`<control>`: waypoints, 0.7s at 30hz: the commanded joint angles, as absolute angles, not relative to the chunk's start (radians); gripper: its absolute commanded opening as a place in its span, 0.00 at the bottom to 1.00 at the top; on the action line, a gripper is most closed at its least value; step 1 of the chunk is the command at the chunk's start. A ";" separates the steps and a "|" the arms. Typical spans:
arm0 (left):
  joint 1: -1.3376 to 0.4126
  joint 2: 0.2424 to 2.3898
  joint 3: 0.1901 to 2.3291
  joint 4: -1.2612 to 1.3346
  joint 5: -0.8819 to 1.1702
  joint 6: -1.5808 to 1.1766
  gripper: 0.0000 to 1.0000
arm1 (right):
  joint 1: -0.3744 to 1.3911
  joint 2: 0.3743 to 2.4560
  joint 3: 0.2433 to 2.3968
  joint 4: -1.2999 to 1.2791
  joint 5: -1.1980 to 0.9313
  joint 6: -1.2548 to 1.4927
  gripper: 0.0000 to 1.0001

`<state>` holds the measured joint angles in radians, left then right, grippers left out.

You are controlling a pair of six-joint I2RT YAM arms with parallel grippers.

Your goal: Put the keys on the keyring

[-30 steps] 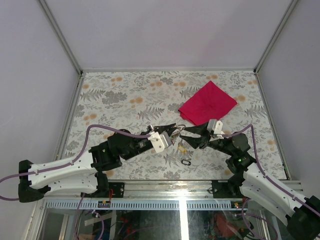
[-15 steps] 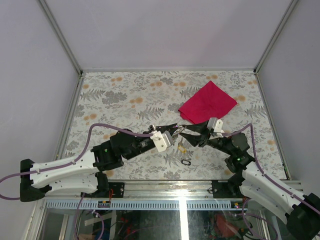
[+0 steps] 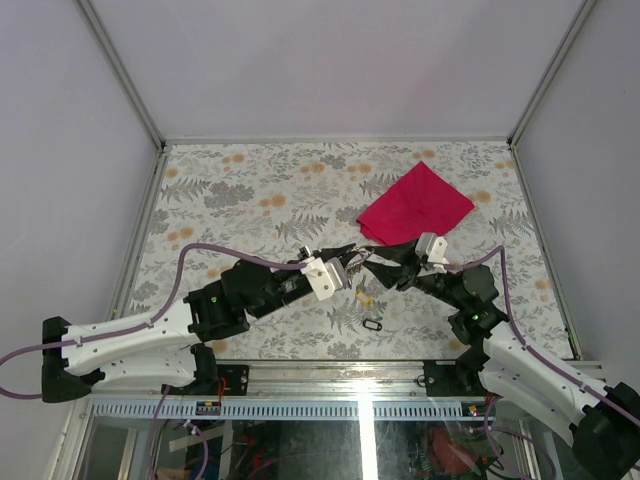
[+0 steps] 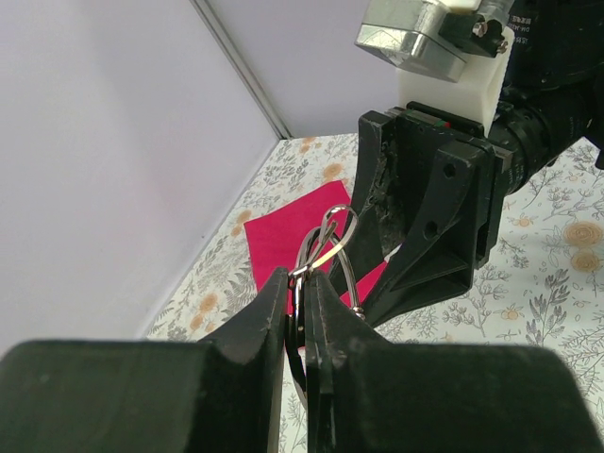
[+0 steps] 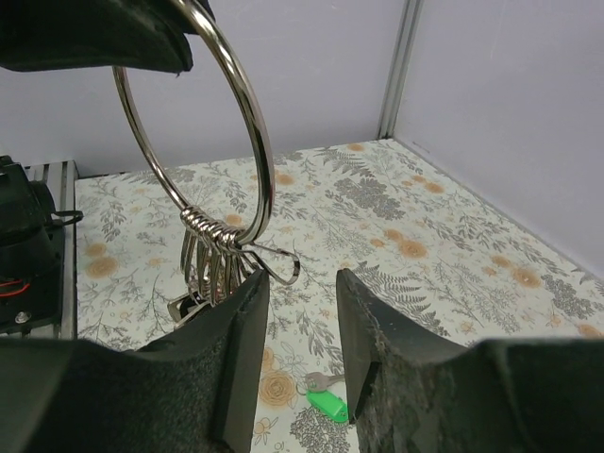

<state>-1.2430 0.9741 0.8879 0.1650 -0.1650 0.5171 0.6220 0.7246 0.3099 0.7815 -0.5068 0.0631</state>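
The left gripper (image 4: 300, 283) has its 2 black fingers pressed together on the thin round silver wire keyring (image 5: 257, 160), pinching its rim so that the loop stands upright above the floral-patterned tabletop (image 3: 250, 190). A cluster of small silver split rings (image 5: 212, 253) hangs bunched on the loop's lower side; what hangs below them is too hidden to tell. The right gripper (image 5: 300, 297) meets the left one tip to tip, its jaws partway apart and not closed on the ring. Its fingertips sit just under the cluster and a bent wire loop (image 5: 278, 264), and whether they touch cannot be told. On the table below the 2 grippers lie a small black-framed oblong key tag (image 3: 372, 325) and, nearer the grippers, a pale yellow key tag (image 3: 362, 297), both apart from the ring. A folded magenta-red cloth (image 3: 415, 205) lies on the far side of the grippers
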 commanded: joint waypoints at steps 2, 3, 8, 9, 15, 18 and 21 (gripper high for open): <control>-1.248 0.982 0.931 0.281 -0.199 0.487 0.00 | 0.630 0.737 0.351 0.891 -0.482 0.055 0.40; -1.249 0.983 0.932 0.286 -0.203 0.484 0.00 | 0.630 0.739 0.351 0.894 -0.481 0.056 0.40; -1.250 0.995 0.931 0.306 -0.220 0.470 0.00 | 0.630 0.749 0.351 0.913 -0.480 0.060 0.39; -1.250 0.999 0.931 0.310 -0.224 0.467 0.00 | 0.630 0.751 0.351 0.915 -0.480 0.060 0.39; -1.249 1.005 0.930 0.326 -0.239 0.453 0.00 | 0.630 0.757 0.348 0.925 -0.480 0.061 0.30; -1.248 1.005 0.930 0.328 -0.245 0.450 0.00 | 0.630 0.755 0.350 0.925 -0.482 0.061 0.21; -1.249 1.002 0.928 0.331 -0.254 0.446 0.00 | 0.630 0.753 0.351 0.921 -0.486 0.060 0.12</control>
